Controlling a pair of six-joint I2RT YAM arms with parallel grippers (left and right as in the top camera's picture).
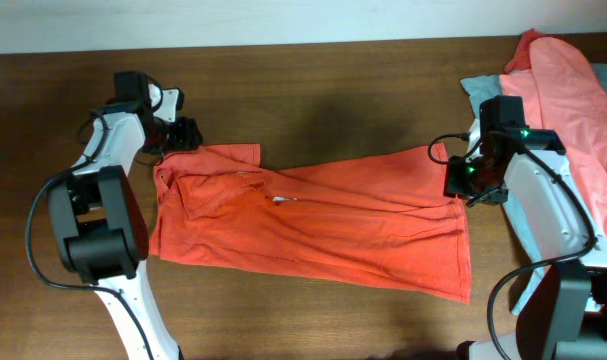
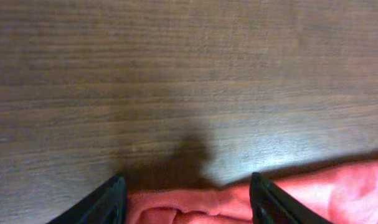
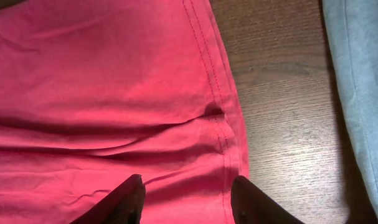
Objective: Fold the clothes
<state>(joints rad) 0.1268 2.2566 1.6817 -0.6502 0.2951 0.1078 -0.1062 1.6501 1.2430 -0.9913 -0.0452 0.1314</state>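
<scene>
Overhead view. Orange-red T-shirt (image 1: 313, 225): laid lengthwise across the middle of the dark wooden table (image 1: 313, 90), wrinkled, one sleeve visible at the left end. Small white mark near the centre of the cloth, too small to identify. Position of left gripper (image 1: 183, 135): at the far left corner of the T-shirt, on its edge. Position of right gripper (image 1: 461, 185): at the right-hand end of the T-shirt, over the hem near the far corner. At the far right of the table, salmon-pink garment (image 1: 573, 90) heaped on top of grey-blue garment (image 1: 480, 87). Both just beside the right end of the T-shirt; contact not determinable.

Left wrist view. Fingers (image 2: 108, 202) set wide apart, low over the table (image 2: 176, 74). Rolled edge of the T-shirt (image 2: 338, 186) lying between them and extending to the right. Not closed on the cloth. Bare wood ahead, crossed by a shadow.

Right wrist view. Fingers (image 3: 123, 202) spread apart over the T-shirt (image 3: 101, 81), nothing clamped. Double-stitched hem running top to bottom, with a small pucker partway down. Grey-blue garment (image 3: 363, 93) at the right margin, separated from the hem by a strip of bare table (image 3: 282, 93).
</scene>
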